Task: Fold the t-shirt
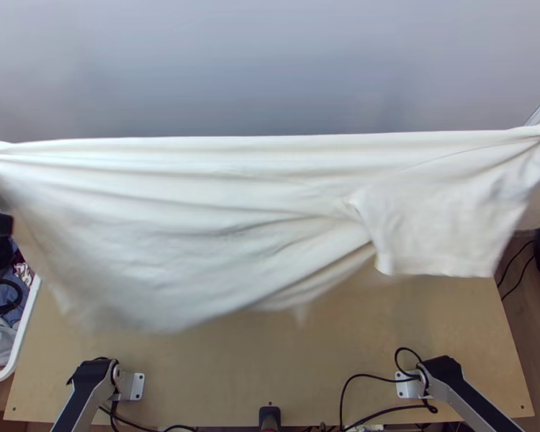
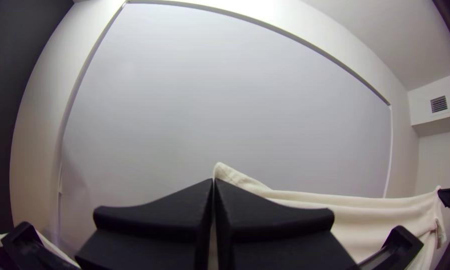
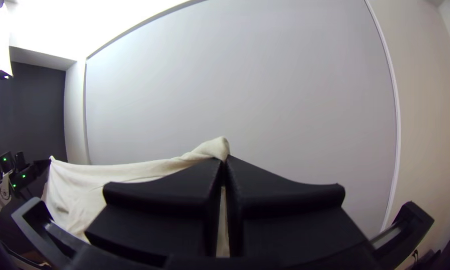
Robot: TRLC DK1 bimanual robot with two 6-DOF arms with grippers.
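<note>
Shirt: off-white, hanging in the air between the two grippers and over the table. Upper edge stretched nearly straight from one set of fingers to the other, long creases running along just below it. Lower edge uneven, dropping further on the left fingers' side. A short flap, likely a sleeve, hangs close to the right fingers.

Left gripper: fingers closed on one end of the upper edge, a small peak of cloth poking past the tips. Right gripper: fingers clamped on the other end, a rounded tuft just past the tips.

Judgement: shirt is spread in the air, ready to be laid down; no fold to be seen in place.

Risks. Both pinches look shallow; pulling the fingers further apart could drag a corner out and drop that side. Lopsided hang could land skewed, the lower part touching first and rucking under the rest. Sleeve flap may settle doubled beneath the body if the right fingers come down too fast. Lowered too near the arm bases, the hem could catch on the black cables. White bin sits beyond the table's side, on the left fingers' side; a drift that way could snag cloth on its rim.
</note>
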